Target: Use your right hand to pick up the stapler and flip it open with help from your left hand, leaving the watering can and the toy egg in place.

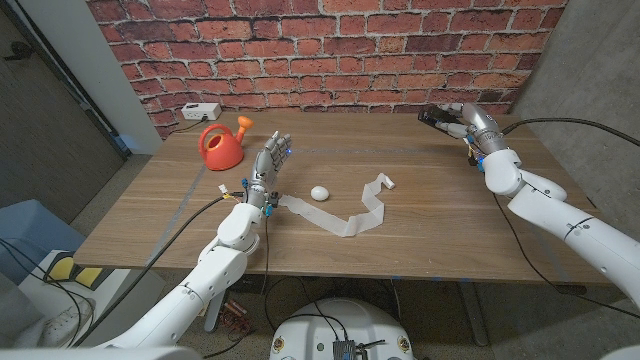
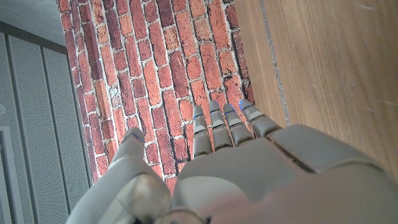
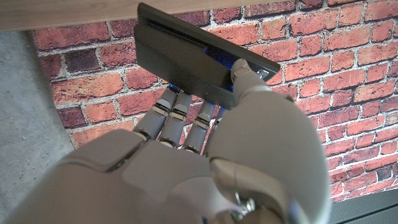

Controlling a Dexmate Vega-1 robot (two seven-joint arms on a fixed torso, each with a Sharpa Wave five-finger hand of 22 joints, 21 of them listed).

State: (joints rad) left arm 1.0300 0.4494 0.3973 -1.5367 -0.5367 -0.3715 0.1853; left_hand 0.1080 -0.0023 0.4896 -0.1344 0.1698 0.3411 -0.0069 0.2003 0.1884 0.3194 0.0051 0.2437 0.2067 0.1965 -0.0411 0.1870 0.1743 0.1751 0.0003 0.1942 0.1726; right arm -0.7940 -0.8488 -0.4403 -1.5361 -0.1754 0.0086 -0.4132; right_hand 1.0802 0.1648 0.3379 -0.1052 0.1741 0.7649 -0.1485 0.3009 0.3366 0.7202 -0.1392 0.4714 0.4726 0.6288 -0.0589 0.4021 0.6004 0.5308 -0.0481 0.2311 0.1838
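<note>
The black stapler is at the table's far right back, lifted a little, held by my right hand. In the right wrist view the stapler is a dark flat bar pinched between the thumb and the fingers of my right hand. My left hand stands upright left of the middle, fingers apart and holding nothing; it is open in the left wrist view too. The orange watering can stands just left of it. The white toy egg lies mid-table, right of my left hand.
A white strip curls across the wooden table from my left wrist towards the egg's right. A white power strip sits at the back left by the brick wall. A black cable runs off the right edge.
</note>
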